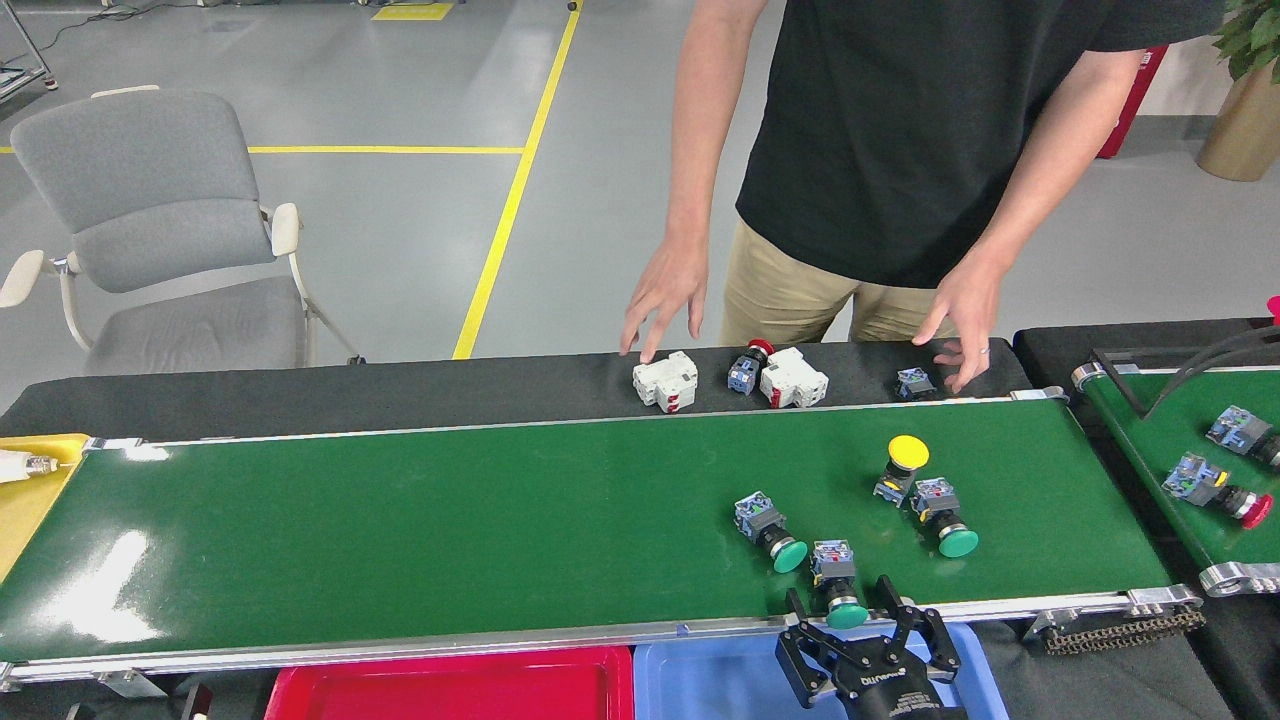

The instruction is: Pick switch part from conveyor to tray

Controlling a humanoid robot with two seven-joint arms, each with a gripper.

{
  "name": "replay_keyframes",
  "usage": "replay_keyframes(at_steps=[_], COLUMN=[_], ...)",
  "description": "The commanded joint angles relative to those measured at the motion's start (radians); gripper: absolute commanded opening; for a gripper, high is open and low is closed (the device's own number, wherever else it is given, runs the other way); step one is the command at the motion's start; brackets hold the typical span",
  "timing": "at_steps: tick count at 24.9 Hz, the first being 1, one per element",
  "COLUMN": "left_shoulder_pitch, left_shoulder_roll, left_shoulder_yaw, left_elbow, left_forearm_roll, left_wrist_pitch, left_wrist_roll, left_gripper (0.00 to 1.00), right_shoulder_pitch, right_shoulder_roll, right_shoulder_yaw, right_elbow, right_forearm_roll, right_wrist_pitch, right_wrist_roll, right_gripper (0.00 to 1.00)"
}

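Note:
The conveyor (400,520) is a long glossy green belt with silver rails. Several switch parts lie at its right end: a green-capped one (770,530), another green-capped one (836,582) at the near rail, a yellow-capped one (903,465) and a further green-capped one (940,515). My right gripper (842,602) rises from the bottom edge and stands open, its black fingers (797,608) on either side of the near-rail switch's green cap. A red tray (450,685) and a blue tray (710,680) sit below the near rail. My left gripper just shows at the bottom edge, at left.
A person stands behind the belt with one hand (665,300) and the other hand (960,320) over the black ledge, where white breakers (667,380) and small switches lie. A second green belt (1170,430) at right carries more switches. A yellow tray (30,490) is at far left.

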Motion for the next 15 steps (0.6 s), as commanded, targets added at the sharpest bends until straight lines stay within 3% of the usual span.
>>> replay_keyframes(at_steps=[1, 6, 8, 11, 13, 14, 15], left_shoulder_pitch=[-0.005, -0.006, -0.006, -0.006, -0.014, -0.019, -0.023], left_shoulder_roll=[0.011, 0.011, 0.01, 0.011, 0.011, 0.011, 0.011], left_shoulder_yaw=[0.003, 0.004, 0.004, 0.01, 0.009, 0.007, 0.006], left_elbow=[-0.011, -0.009, -0.009, -0.008, -0.008, -0.008, -0.008], left_forearm_roll=[0.002, 0.002, 0.002, 0.002, 0.002, 0.002, 0.002], left_wrist_pitch=[0.004, 0.004, 0.004, 0.005, 0.004, 0.004, 0.004], left_wrist_roll=[0.003, 0.003, 0.003, 0.003, 0.003, 0.003, 0.003], left_gripper=[1.0, 1.0, 1.0, 1.0, 1.0, 1.0, 1.0], right_shoulder_pitch=[-0.012, -0.011, -0.004, -0.009, -0.021, -0.046, -0.075], right_shoulder_roll=[-0.026, -0.042, -0.066, -0.151, -0.141, -0.129, -0.106], right_shoulder_yaw=[0.019, 0.037, 0.06, 0.089, 0.123, 0.159, 0.215], right_elbow=[-0.004, -0.019, -0.044, -0.088, -0.093, -0.091, -0.084], right_forearm_roll=[-0.003, -0.003, -0.003, -0.003, 0.0, 0.007, 0.036], right_wrist_pitch=[0.012, -0.047, -0.157, -0.45, -0.605, -0.66, -0.666], right_wrist_roll=[0.006, 0.003, -0.003, -0.005, -0.005, -0.005, -0.005], right_gripper=[0.09, 0.02, 0.02, 0.02, 0.04, 0.22, 0.78])
